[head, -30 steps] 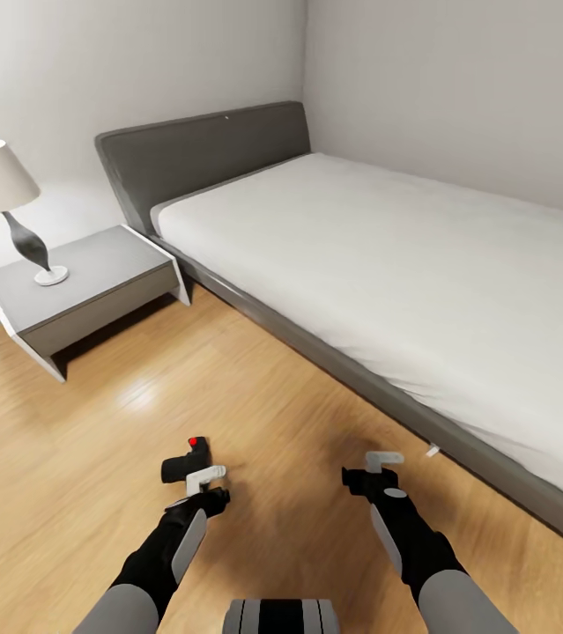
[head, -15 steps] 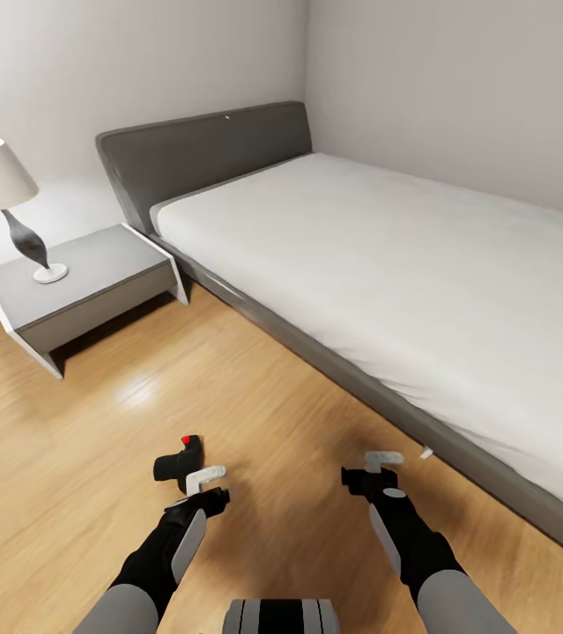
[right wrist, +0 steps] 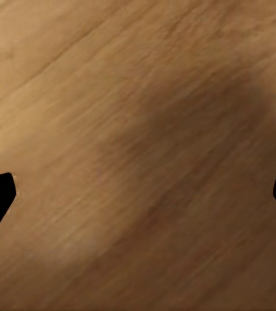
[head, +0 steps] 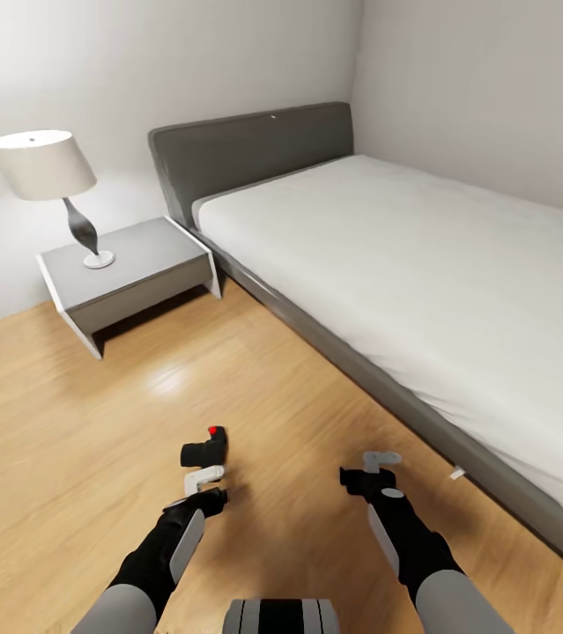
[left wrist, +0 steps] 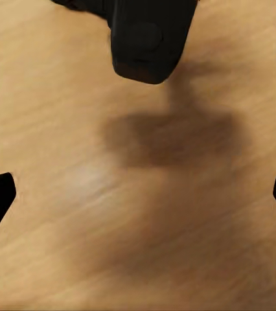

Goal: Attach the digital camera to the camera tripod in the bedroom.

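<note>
- The floor (head: 70, 440) is warm honey-coloured wood with a fine plank grain and a pale glare patch.
- The walls (head: 475, 79) are plain pale grey.
- The bed (head: 422, 255) has a white mattress in a dark grey frame with a dark grey headboard.
- The nightstand (head: 131, 273) is mid grey with white side edges.
- The lamp (head: 52, 176) has a cream shade, a dark grey twisted stem and a white base.
- The camera (head: 203, 451) is black with a small red spot on top.
- The left gripper (head: 203, 480) has black fingers on a black wrist.
- The right gripper (head: 378, 465) is likewise black on black.
- Both arms are black, turning light grey toward the trunk.
</note>
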Robot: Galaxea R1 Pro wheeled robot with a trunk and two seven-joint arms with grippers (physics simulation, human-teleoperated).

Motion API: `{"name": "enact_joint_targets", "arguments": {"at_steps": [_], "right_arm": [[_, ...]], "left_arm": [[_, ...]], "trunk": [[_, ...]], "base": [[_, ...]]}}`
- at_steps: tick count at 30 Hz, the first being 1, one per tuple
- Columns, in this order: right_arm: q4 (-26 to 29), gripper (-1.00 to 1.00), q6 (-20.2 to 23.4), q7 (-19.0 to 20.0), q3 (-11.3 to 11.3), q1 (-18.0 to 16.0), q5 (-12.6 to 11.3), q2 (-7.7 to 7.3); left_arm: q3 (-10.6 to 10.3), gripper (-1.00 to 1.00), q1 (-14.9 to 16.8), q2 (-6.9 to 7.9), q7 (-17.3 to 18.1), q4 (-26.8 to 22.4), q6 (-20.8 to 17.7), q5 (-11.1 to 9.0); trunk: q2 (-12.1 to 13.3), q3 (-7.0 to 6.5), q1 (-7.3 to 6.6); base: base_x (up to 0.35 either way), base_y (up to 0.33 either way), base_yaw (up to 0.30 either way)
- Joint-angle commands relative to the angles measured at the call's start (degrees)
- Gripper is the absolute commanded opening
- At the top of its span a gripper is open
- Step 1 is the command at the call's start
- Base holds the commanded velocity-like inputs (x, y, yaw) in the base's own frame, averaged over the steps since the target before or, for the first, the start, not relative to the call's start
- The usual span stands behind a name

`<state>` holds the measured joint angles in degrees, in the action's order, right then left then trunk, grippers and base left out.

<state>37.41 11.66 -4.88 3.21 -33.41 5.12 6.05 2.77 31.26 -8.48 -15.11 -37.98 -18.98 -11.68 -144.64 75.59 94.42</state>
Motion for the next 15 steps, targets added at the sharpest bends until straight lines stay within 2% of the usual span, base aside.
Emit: {"name": "enact_joint_targets", "arguments": {"at_steps": [1, 10, 15], "right_arm": [[0.1, 1.0, 0.4, 0.0, 0.2, 0.0, 0.5, 0.06], [0.1, 1.0, 0.4, 0.0, 0.2, 0.0, 0.5, 0.18], [0.1, 1.0, 0.4, 0.0, 0.1, 0.0, 0.5, 0.23]], "left_arm": [[0.1, 1.0, 0.0, -0.02, -0.3, -0.1, -0.2, -0.6], [0.0, 1.0, 0.0, 0.48, -0.3, 0.1, -0.1, -0.4], [-0.1, 1.0, 0.0, 1.15, -0.2, 0.3, -0.1, -0.4]], "trunk": [[0.0, 0.04, -0.01], [0.0, 0.04, -0.01], [0.0, 0.04, -0.01]], "base": [[0.0, -0.001, 0.276], [0.0, 0.0, 0.277], [0.0, 0.0, 0.151]]}}
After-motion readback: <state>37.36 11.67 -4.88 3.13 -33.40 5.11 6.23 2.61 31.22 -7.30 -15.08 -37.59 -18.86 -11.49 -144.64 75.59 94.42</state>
